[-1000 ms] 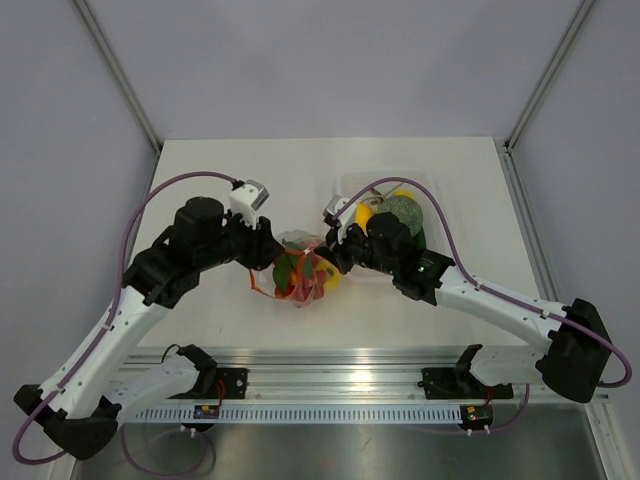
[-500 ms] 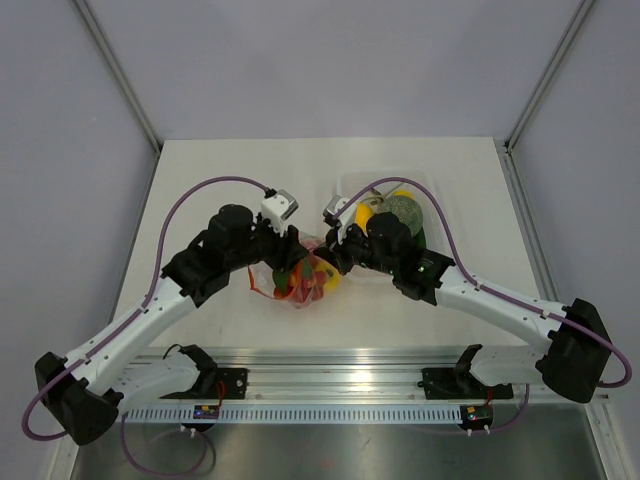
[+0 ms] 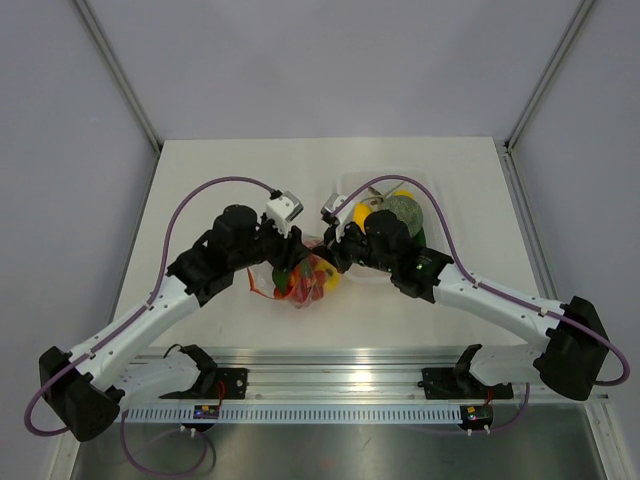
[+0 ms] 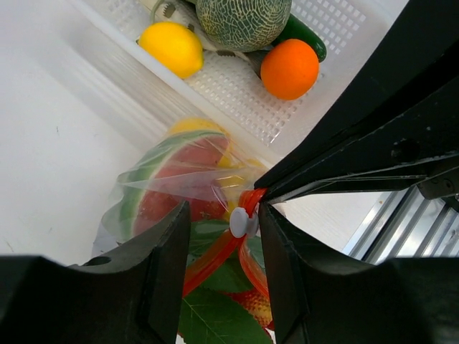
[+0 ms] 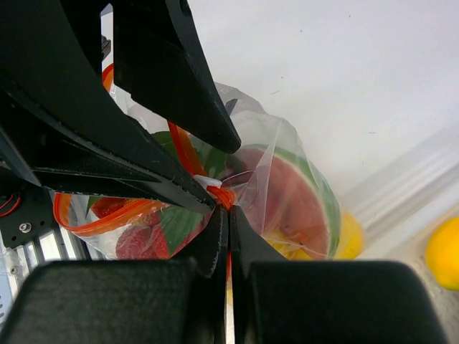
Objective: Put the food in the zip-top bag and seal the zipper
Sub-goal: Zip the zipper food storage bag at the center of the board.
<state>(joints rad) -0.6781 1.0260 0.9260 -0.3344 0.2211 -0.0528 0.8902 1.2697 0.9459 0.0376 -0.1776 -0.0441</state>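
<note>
Both arms bend inward and meet over the bag (image 3: 305, 272) at mid-tabletop (image 3: 220, 180). The left fingers (image 4: 161, 272) stand apart, straddling the slider (image 4: 239, 223). The right fingers (image 5: 213, 240) are pinched together on the zipper (image 5: 224, 196) (at its end). Just beside, a tray (image 4: 229, 79) holds a lemon (image 4: 172, 46), an orange (image 4: 289, 68) and a melon (image 4: 244, 18).

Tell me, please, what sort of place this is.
Probably a robotics lab test cell: plain grey walls enclose a white table, an aluminium rail runs along its near edge, and toy fruit sits in a white tray.
</note>
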